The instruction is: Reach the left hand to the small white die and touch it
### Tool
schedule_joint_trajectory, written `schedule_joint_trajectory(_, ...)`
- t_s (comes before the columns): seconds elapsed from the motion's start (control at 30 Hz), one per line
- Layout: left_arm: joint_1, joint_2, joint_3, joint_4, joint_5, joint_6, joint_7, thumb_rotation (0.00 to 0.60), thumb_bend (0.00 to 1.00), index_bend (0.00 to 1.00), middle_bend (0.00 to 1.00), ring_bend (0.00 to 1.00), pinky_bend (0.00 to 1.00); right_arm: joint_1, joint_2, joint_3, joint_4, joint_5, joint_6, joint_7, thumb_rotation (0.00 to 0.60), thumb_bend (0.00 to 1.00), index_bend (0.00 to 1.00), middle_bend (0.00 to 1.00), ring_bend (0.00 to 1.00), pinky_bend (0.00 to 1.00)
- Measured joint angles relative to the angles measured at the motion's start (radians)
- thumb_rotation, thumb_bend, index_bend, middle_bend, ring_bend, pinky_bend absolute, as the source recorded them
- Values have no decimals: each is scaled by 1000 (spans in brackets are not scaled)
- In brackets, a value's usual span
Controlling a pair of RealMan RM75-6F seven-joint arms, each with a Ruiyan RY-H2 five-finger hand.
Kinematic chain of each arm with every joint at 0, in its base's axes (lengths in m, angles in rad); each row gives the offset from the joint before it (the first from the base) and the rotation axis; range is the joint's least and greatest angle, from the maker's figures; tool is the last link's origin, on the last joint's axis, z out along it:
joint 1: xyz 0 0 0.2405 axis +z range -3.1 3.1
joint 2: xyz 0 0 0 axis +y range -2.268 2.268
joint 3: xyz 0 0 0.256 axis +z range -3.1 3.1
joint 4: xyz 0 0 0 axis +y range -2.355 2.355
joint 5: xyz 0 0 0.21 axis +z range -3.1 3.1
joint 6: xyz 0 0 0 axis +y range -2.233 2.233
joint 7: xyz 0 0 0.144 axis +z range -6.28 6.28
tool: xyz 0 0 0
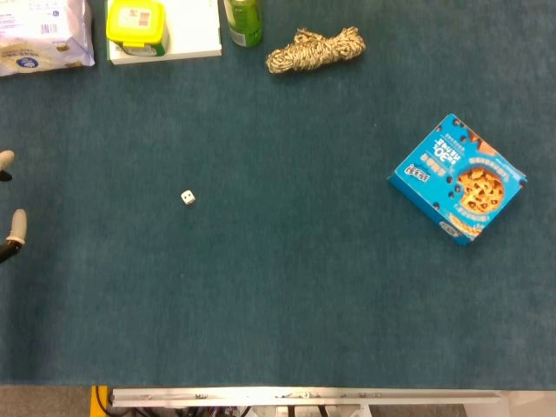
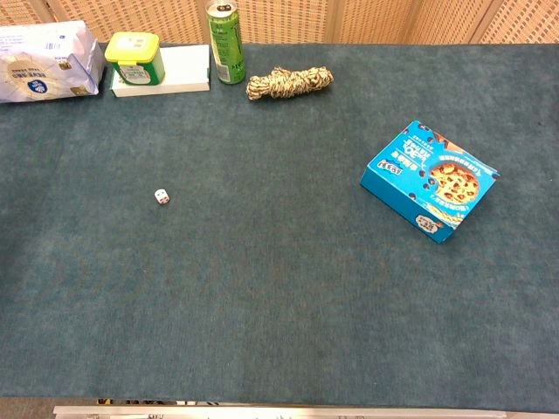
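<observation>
The small white die (image 1: 188, 197) lies alone on the blue-green table cloth, left of centre; the chest view shows the die (image 2: 162, 196) too. Only the pale fingertips of my left hand (image 1: 15, 228) poke in at the left edge of the head view, spread apart with nothing between them. They are well to the left of the die, with bare cloth in between. The chest view does not show this hand. My right hand appears in neither view.
Along the far edge lie a white bag (image 1: 39, 35), a yellow-lidded tub (image 1: 136, 24) on a white box, a green can (image 2: 225, 52) and a coil of rope (image 1: 314, 49). A blue cookie box (image 1: 457, 177) lies at the right.
</observation>
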Motion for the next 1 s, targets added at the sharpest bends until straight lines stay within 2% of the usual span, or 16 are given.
schedule_joint_trajectory(0.4,-14,15,9,7,22,-27,-17,600,410,179,355,318,323,5,15,16,-8,1,10,0,600,395,395,474,301,298)
schedule_joint_trajectory(0.57,-53,52,32,14,58,-110,-30,600,410,180,453,390,372,10,24,30,-20,5,19,-10,600,395,395,474,301,298)
schedule_joint_trajectory(0.67,-94,75,48,20,86,-183,-31,600,412,187,557,484,476,14,29,35,-27,8,20,-16,600,395,395,475,301,298)
schedule_joint_trajectory(0.7,-113,84,54,22,98,-213,-33,600,430,191,622,540,536,15,30,37,-29,9,19,-18,600,394,395,475,301,298)
schedule_joint_trajectory(0.83,-178,105,70,25,129,-317,-46,600,575,205,874,771,766,18,33,39,-35,14,14,-23,600,395,395,475,301,298)
schedule_joint_trajectory(1.0,-267,113,85,27,155,-457,-57,600,682,209,998,952,963,17,33,38,-38,19,11,-29,600,395,395,474,301,298)
